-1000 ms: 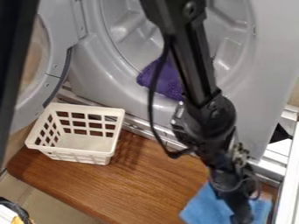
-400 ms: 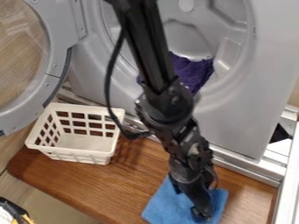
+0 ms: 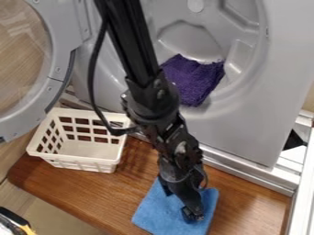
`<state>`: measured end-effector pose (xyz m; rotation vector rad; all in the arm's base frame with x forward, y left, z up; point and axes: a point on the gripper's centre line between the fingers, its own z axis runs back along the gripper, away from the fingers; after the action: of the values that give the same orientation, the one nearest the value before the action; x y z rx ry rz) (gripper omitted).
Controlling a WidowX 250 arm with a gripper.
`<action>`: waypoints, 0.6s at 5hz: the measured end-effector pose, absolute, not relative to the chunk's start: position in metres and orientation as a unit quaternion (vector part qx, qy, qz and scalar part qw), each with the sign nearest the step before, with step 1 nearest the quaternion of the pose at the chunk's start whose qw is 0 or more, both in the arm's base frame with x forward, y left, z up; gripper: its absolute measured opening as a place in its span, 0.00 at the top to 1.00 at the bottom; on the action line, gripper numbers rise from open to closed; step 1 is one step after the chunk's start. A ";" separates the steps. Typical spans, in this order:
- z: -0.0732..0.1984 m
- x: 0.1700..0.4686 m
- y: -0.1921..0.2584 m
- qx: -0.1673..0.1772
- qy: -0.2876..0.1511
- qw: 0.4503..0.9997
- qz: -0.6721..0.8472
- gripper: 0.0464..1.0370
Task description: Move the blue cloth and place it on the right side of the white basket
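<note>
At six o'clock, nearest the viewpoint: blue cloth [image 3: 153, 212], laid roughly flat on the wooden board [image 3: 64, 186], to the right of the white basket [image 3: 80, 163] and toward the near side, apart from it. Between five and six o'clock, over the cloth: black gripper [image 3: 193, 212], pointing down; spread open, not pinching fabric. At eight o'clock, somewhat farther back: same basket, upright. Step in hand, as judged here: final placing, with the required side apparently reached. Next move: at most a small shift toward ten o'clock for a closer fit beside the basket, then a straight lift, without dragging or folding the cloth. At one o'clock, farther off: purple cloth [image 3: 193, 82] in the mouth of the grey machine [image 3: 245, 131].
</note>
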<state>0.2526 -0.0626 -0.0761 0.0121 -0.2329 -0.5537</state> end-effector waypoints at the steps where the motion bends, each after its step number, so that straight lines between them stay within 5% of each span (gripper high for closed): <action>1: -0.076 0.253 -0.047 0.010 -0.112 0.961 -0.254 0.04; 3: -0.075 0.250 -0.020 0.018 -0.109 0.969 -0.221 0.04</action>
<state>0.2505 -0.0198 -0.0751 0.0355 -0.2200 -0.4471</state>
